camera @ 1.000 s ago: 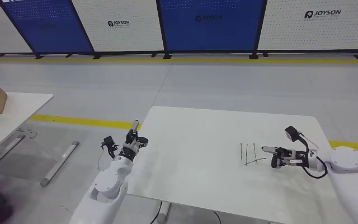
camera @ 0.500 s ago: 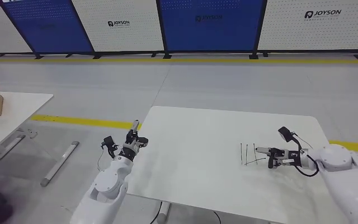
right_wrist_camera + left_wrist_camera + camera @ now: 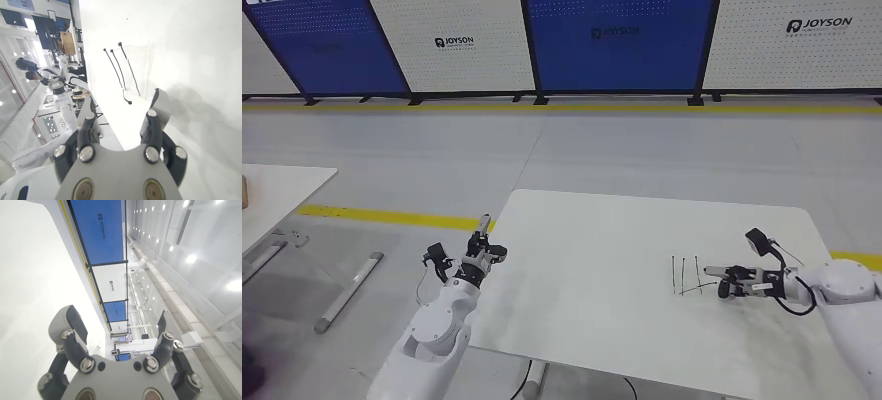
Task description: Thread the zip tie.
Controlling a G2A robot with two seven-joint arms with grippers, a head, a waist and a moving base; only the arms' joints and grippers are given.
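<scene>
At the left edge of the surface (image 3: 572, 310) the left gripper (image 3: 485, 246) hangs with its fingers wide apart and nothing between them; the zip ties are well apart from it, across a bit more than half the breadth of the white top.

Over toward the right side lie the zip ties (image 3: 133, 75), flat on the surface: three long ones nearly parallel, their square heads at the far ends and their long axes running away from the robot; a fourth, bent tie (image 3: 127, 99) lies across their near ends (its head is the part closest to the right arm).

Just beside them, well above the surface, is the right gripper (image 3: 122, 96); its fingers are also apart and hold nothing, and they touch no tie.

The right arm is plainly the nearer one. The ties lie just ahead of its open fingers, a little to one side, and the gap between the fingers seems to span across the long ties' axis, so an advance downward would probably bring a tail end, or the bent tie's head, between them.
</scene>
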